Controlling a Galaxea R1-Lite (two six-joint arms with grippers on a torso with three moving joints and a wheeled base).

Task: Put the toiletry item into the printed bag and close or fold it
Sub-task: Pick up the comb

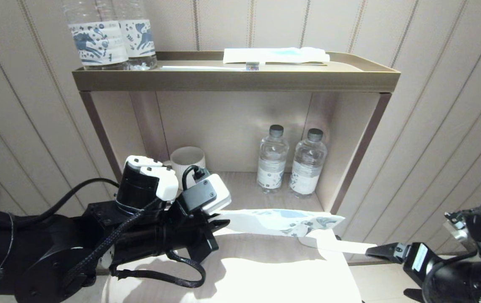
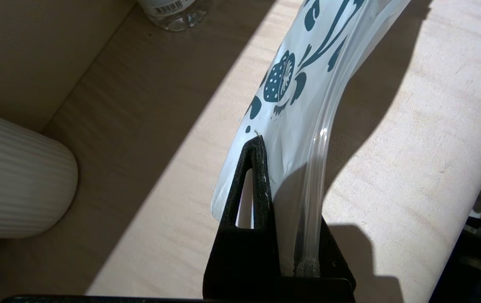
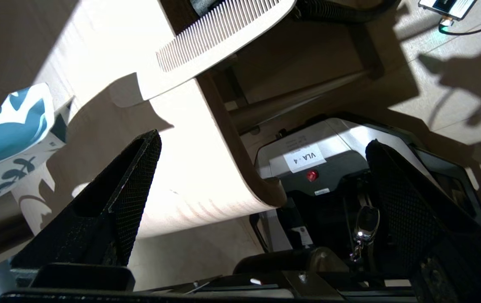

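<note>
My left gripper (image 1: 219,224) is shut on the plain end of the printed bag (image 1: 280,221). It holds the bag just above the pale table (image 1: 265,269), with the blue-printed end pointing right. In the left wrist view the black fingers (image 2: 261,185) pinch the bag (image 2: 303,84) beside its clear zip strip. A white comb (image 1: 337,245) sticks out from under the bag's printed end toward my right gripper (image 1: 377,251). Whether its end is inside the bag I cannot tell. The right gripper (image 3: 263,143) is open and empty, with the comb (image 3: 219,38) ahead of its fingers and apart from them.
A shelf niche behind the table holds two water bottles (image 1: 272,160) (image 1: 307,165) and a ribbed white mug (image 1: 187,162). On the top tray (image 1: 236,80) are printed bottles (image 1: 110,40), a toothbrush (image 1: 211,67) and a blue-striped white packet (image 1: 276,54). The table's right edge drops to the floor.
</note>
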